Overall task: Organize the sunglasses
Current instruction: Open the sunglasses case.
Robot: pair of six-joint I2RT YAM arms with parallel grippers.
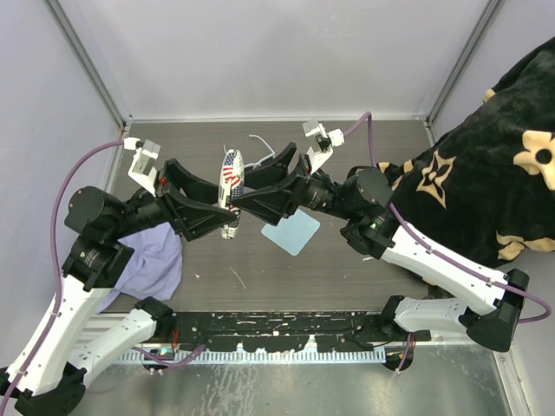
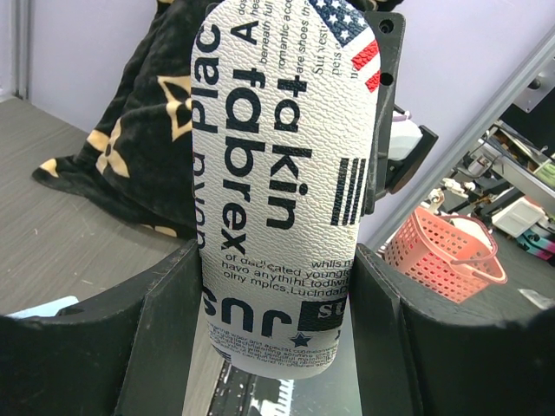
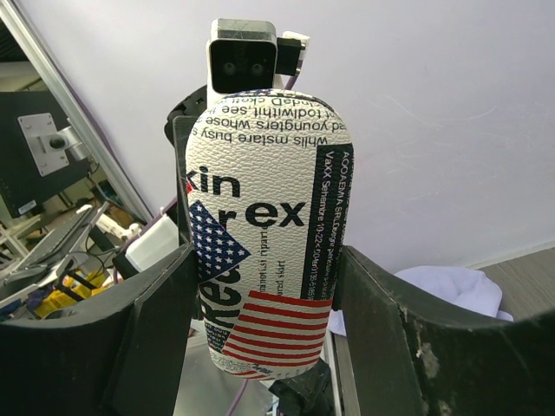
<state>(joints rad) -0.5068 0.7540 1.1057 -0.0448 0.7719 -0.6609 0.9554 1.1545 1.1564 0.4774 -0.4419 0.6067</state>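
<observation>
The sunglasses (image 1: 260, 144) lie on the worktop (image 1: 260, 277) just behind the case (image 1: 231, 173), partly hidden by it. The left tool (image 2: 277, 286) and the right tool (image 3: 264, 295) each clamp the case from opposite sides. Its print reads "takin" and "fabrex", beside a stars-and-stripes patch.

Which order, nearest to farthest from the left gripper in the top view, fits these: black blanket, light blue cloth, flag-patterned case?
1. flag-patterned case: between the fingers of the left gripper.
2. light blue cloth: lying flat, to its right.
3. black blanket: at the far right side.
</observation>
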